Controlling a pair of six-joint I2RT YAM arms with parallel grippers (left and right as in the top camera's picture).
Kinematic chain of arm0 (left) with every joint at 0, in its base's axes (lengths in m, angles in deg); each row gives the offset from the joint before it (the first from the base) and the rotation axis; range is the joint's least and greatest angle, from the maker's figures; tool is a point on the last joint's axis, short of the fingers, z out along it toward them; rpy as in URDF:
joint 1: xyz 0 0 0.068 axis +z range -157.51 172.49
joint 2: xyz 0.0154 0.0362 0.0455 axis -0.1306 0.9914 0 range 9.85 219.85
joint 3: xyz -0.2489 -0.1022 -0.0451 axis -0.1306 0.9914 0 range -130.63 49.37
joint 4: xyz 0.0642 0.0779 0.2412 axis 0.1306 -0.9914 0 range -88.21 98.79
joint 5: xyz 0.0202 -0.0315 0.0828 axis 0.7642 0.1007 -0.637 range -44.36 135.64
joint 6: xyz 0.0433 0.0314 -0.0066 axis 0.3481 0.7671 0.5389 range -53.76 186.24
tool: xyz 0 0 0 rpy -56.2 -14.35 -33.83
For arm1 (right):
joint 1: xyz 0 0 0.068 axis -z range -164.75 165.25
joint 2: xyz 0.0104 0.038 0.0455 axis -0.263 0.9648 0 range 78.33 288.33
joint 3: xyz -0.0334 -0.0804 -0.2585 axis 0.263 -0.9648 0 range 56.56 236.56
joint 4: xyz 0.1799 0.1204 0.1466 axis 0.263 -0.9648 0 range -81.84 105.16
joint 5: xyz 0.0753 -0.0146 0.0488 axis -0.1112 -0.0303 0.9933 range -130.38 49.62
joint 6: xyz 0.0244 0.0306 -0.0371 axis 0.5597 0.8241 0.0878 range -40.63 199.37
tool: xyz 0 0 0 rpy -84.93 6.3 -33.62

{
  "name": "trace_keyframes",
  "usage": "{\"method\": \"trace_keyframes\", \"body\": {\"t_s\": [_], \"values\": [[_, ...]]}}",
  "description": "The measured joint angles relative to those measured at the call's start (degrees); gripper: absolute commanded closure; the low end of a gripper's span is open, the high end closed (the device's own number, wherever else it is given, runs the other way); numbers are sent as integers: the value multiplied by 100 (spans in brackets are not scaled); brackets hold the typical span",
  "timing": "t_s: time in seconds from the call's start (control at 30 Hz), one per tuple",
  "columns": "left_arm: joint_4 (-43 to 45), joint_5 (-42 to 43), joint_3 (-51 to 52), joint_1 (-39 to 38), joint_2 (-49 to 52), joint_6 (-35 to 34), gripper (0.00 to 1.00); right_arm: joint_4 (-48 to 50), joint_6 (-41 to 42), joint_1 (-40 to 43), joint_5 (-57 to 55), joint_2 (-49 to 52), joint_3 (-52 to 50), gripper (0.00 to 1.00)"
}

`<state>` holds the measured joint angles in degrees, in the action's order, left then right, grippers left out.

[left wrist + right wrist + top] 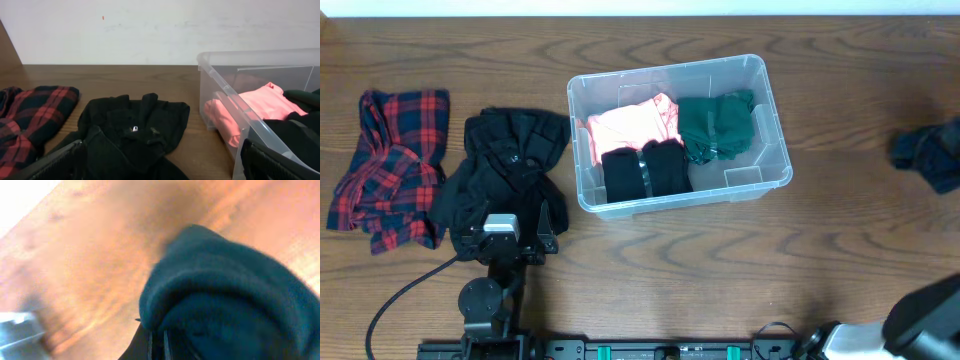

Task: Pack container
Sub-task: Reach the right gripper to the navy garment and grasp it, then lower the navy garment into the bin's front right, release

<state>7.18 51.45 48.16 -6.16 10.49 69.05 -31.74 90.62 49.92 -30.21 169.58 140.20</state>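
A wooden table [840,240] fills the overhead view, backed by a pale wall [150,25]. The container [665,68], a clear plastic bin, sits near the middle of the table toward the far edge, slightly skewed. In the left wrist view its far left corner [220,85] rises just right of centre.

To the bin's left lies a crumpled black garment [515,160], close beside the bin but not touching it. Farther left, a red plaid shirt [390,170] lies in a heap, its edge meeting the black cloth.

The left arm [485,300] reaches in from the near edge. The left gripper [510,225] is over the near part of the black garment with its jaws spread wide. Its fingers [55,165] frame the bottom corners of the wrist view, and nothing is between them.

Inside the bin, a pink garment [630,128] lies at the far left. A black folded piece [645,172] is in front of it against the near wall, and a green garment [718,125] fills the right part.

At the table's right edge, well apart from the bin, lies a dark blue garment [930,155]. The right arm [925,315] shows as a blur in the near right corner. The right gripper [157,342] has its jaws pressed together on a fold of that blue cloth, which bulges close against the lens.

A black cable [395,300] curls beside the left arm's base.
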Motion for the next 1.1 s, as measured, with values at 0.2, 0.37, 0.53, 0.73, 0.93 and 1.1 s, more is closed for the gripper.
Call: {"method": "trace_keyframes", "body": {"t_s": [0.2, 0.37, 0.53, 0.73, 0.93, 1.1], "values": [[2, -2, 0, 0, 0, 0, 2, 42, -33, -546, 481, -570, 0, 99], [2, -2, 0, 0, 0, 0, 2, 136, -236, -1126, 1379, -1034, 7, 99], [2, 0, 0, 0, 0, 0, 2, 234, -588, -1801, 2229, -1484, 98, 99], [2, 0, 0, 0, 0, 0, 2, 173, -905, -2850, 2614, -1685, 142, 99], [2, 0, 0, 0, 0, 0, 2, -393, -1279, -3786, 2645, -1510, 149, 99], [0, 0, 0, 0, 0, 0, 2, -981, -1687, -4240, 2509, -1257, 149, 99]]}}
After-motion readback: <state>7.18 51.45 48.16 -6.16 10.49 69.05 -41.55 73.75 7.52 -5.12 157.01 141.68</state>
